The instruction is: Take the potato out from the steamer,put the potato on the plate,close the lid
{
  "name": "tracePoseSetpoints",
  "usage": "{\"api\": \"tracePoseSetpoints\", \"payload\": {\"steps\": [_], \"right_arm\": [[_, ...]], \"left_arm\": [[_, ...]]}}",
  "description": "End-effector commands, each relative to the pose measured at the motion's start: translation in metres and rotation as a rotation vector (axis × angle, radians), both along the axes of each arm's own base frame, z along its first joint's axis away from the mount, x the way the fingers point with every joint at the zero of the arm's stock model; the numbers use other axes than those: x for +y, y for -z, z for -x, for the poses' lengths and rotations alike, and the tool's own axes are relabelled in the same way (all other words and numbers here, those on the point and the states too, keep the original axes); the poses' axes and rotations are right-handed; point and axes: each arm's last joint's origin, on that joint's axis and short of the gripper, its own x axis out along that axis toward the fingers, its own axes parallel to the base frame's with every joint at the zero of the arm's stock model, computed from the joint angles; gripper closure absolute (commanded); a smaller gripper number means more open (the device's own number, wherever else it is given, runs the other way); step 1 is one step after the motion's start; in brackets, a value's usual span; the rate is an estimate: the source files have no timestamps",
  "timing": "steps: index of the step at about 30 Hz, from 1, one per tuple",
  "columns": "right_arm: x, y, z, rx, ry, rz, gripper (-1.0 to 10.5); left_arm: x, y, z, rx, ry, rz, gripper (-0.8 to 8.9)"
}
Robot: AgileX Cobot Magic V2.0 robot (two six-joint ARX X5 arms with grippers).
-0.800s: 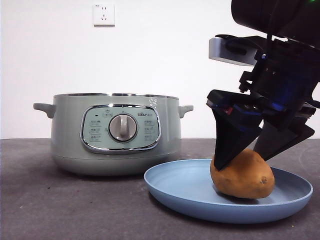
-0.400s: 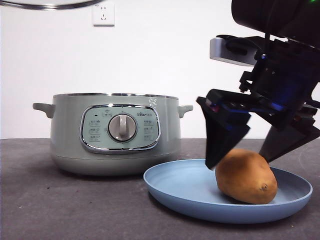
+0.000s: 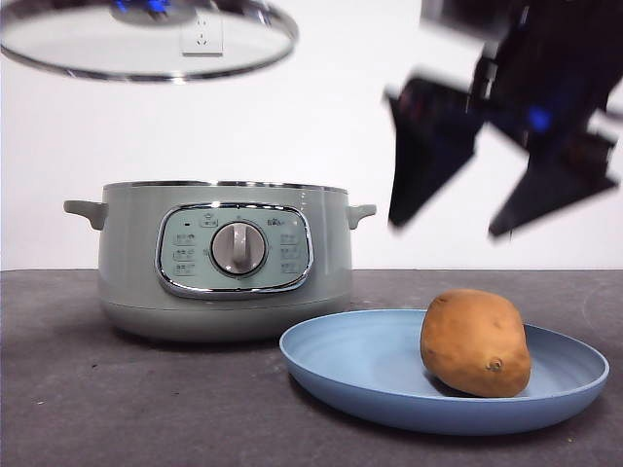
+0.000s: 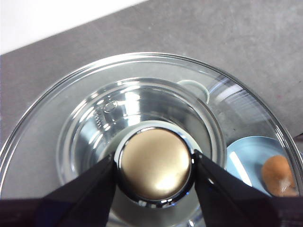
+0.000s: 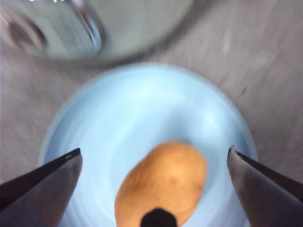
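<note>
The potato [image 3: 476, 341] lies on the light-blue plate [image 3: 360, 370], to the right of the open sage-green steamer [image 3: 136, 282]. My right gripper [image 3: 487, 209] is open and empty, well above the potato; its wrist view shows the potato [image 5: 163, 184] on the plate [image 5: 132, 113] between the wide-apart jaws. My left gripper [image 4: 155, 166] is shut on the knob [image 4: 155, 163] of the glass lid [image 3: 146, 44], holding it high above the steamer. Through the lid the left wrist view shows the steamer's inside [image 4: 142, 104] and the potato [image 4: 279, 176].
A dark grey table [image 3: 117, 409] carries the steamer and plate. A white wall with a socket [image 3: 202, 34] stands behind. The steamer's side handles [image 3: 86, 209] stick out on both sides.
My right gripper has let go of the potato, opened wide and risen above the plate. The potato has settled on the plate. The lid has come into the front view above the steamer.
</note>
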Motion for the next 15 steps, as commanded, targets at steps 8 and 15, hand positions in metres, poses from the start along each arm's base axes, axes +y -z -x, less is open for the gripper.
{"api": "tracePoseSetpoints", "payload": {"steps": [8, 15], "right_arm": [[-0.036, -0.072, 0.042, -0.215, 0.055, -0.134, 4.4], [-0.069, -0.112, 0.081, -0.377, 0.059, -0.275, 4.4]], "left_arm": [[-0.025, 0.027, -0.047, -0.039, 0.049, -0.012, 8.22], [-0.037, 0.053, -0.076, -0.014, 0.051, -0.021, 8.22]]}}
